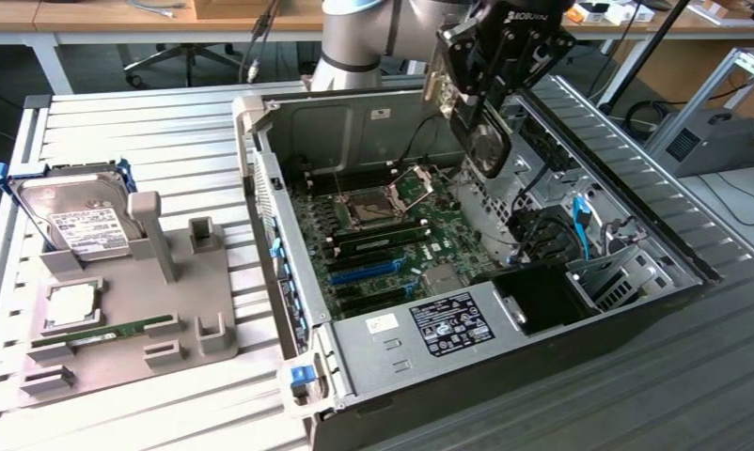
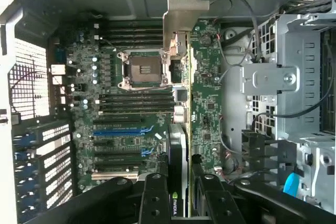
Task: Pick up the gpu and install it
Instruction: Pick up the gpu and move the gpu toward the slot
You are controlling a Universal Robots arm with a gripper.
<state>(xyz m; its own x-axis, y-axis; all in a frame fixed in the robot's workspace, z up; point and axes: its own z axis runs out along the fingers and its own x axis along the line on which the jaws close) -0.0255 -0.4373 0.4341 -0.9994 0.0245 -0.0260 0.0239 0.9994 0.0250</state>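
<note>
My gripper (image 1: 480,99) is shut on the gpu (image 1: 484,141) and holds it on edge above the open computer case (image 1: 267,202), over its far right part. The card's round fan faces the exterior camera and its silver bracket (image 1: 437,80) points to the far side. In the wrist view the gpu (image 2: 206,93) runs edge-on away from my fingers (image 2: 152,199), green board beside black shroud, with the bracket (image 2: 181,19) at its far end. It hangs over the motherboard (image 2: 126,72), right of the CPU socket (image 2: 144,70). The blue expansion slot (image 2: 121,131) lies off to one side below.
A grey fixture (image 1: 126,352) on the exterior view's left carries a hard drive in a blue frame (image 1: 70,211), a CPU (image 1: 73,305) and a RAM stick (image 1: 102,331). Inside the case are a metal drive cage (image 2: 294,77), loose cables (image 1: 578,230) and the power supply (image 1: 447,324).
</note>
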